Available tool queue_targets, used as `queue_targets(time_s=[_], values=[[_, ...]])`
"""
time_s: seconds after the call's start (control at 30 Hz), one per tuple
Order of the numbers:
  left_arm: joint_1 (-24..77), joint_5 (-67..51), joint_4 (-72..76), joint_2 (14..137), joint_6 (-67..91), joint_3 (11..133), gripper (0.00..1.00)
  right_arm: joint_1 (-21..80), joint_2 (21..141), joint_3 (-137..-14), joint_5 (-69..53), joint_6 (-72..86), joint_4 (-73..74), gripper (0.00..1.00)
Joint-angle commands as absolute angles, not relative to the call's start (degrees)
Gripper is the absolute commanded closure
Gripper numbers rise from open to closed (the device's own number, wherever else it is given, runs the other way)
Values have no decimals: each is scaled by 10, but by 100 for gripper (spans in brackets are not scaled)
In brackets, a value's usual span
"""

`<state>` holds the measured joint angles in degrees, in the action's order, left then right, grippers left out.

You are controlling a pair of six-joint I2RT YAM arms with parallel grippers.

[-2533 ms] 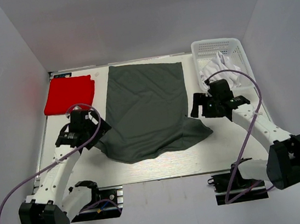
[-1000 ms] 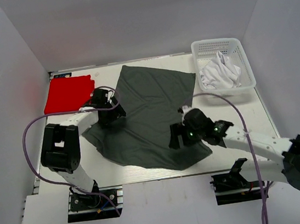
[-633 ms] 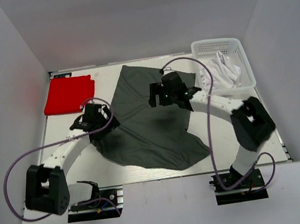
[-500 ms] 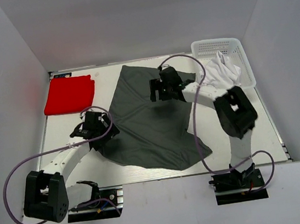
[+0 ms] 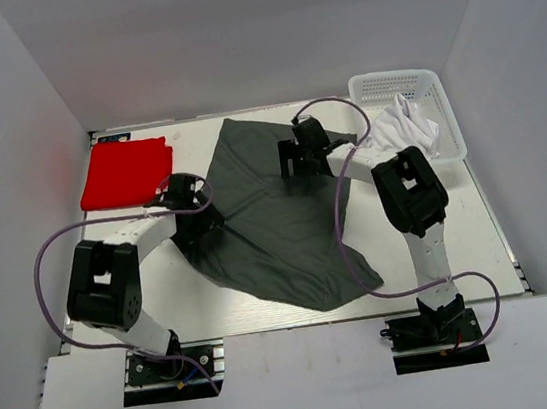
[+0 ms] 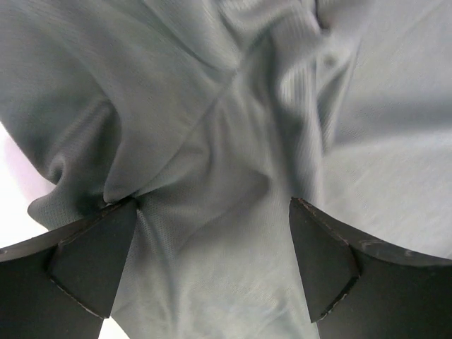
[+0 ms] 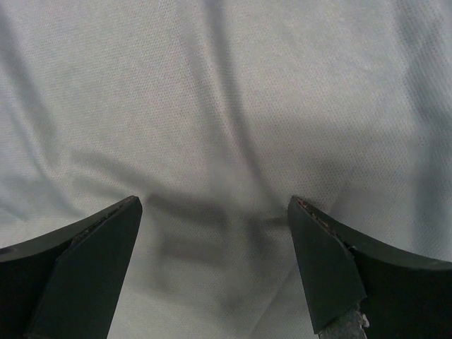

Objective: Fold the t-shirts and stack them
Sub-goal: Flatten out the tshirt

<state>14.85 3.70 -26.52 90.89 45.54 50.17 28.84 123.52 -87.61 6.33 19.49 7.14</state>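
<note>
A dark grey t-shirt [image 5: 276,224] lies spread askew over the middle of the table, creased along its left side. My left gripper [image 5: 198,230] stands open over that rumpled left edge; in the left wrist view bunched grey cloth [image 6: 212,141] lies between its parted fingers [image 6: 92,265]. Open as well, my right gripper [image 5: 298,167] hovers low over the shirt's far part, and smooth grey cloth [image 7: 219,106] fills its wrist view. A red t-shirt [image 5: 128,171] lies folded at the far left. A white t-shirt [image 5: 403,129] sits crumpled in the basket.
The white lattice basket [image 5: 394,81] stands at the far right corner of the table. Both arms reach inward over the table [image 5: 440,243], with purple cables looping beside them. Grey walls close in on three sides.
Within the last second the right gripper swung from the shirt's near right part to its far part. The left gripper stayed along the left edge, shifting a little. The shirt lies more skewed than 2.5 s ago.
</note>
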Motion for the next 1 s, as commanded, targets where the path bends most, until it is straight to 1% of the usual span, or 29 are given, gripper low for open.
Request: queue_targets(time_s=[0.0, 0.03, 0.07, 0.13, 0.17, 0.2, 0.23, 0.27, 0.3, 0.33, 0.4, 0.43, 0.47, 0.5, 0.53, 0.57, 0.6, 0.63, 0.67, 0.7, 0.8, 0.83, 0.9, 0.93, 0.97], values=[[144, 51, -306, 991, 461, 519, 0, 280, 1211, -789, 61, 244, 111, 10], [144, 58, -325, 1001, 461, 532, 0, 282, 1202, -773, 64, 265, 114, 10], [144, 75, -331, 1012, 461, 559, 0, 286, 1175, -705, 74, 277, 115, 10], [144, 110, -348, 1024, 461, 591, 0, 290, 1097, -652, 69, 317, 83, 10], [144, 132, -356, 1033, 451, 636, 0, 295, 1078, -569, 61, 325, 70, 10], [144, 132, -366, 1060, 443, 664, 0, 299, 1017, -547, 52, 337, 49, 11], [144, 140, -376, 1077, 435, 695, 0, 308, 996, -528, 45, 339, 43, 11], [144, 140, -397, 1096, 426, 758, 0, 325, 978, -473, 49, 343, 47, 11], [144, 140, -397, 1113, 418, 785, 0, 332, 926, -458, 64, 357, 54, 11], [144, 113, -388, 1143, 400, 825, 0, 347, 912, -418, 69, 378, 62, 11], [144, 72, -364, 1178, 379, 859, 0, 372, 861, -391, 70, 410, 83, 11], [144, 46, -364, 1199, 379, 902, 0, 378, 850, -380, 62, 414, 84, 11], [144, 46, -364, 1241, 361, 927, 0, 386, 842, -345, 55, 418, 90, 10], [144, 46, -364, 1263, 356, 952, 0, 409, 821, -337, 34, 421, 96, 10], [144, 56, -376, 1286, 356, 1012, 0, 420, 817, -321, 29, 419, 98, 10], [150, 65, -397, 1308, 341, 1043, 0, 427, 807, -316, 26, 419, 98, 10], [150, 71, -406, 1346, 333, 1072, 0, 460, 802, -316, 22, 406, 98, 10], [150, 76, -406, 1362, 325, 1124, 0, 469, 790, -319, 20, 401, 104, 10], [150, 76, -416, 1375, 318, 1148, 0, 483, 785, -324, 19, 391, 101, 10], [150, 76, -417, 1393, 299, 1190, 0, 495, 779, -330, 18, 357, 95, 10], [145, 68, -402, 1393, 260, 1229, 0, 504, 752, -362, 31, 324, 73, 10], [145, 68, -402, 1386, 260, 1237, 0, 499, 742, -377, 79, 323, 72, 10], [145, 89, -409, 1365, 248, 1237, 0, 498, 741, -408, 131, 331, 90, 10], [145, 101, -420, 1349, 248, 1225, 0, 495, 745, -434, 220, 337, 130, 10], [145, 111, -420, 1313, 248, 1212, 0, 491, 747, -443, 243, 356, 138, 10]])
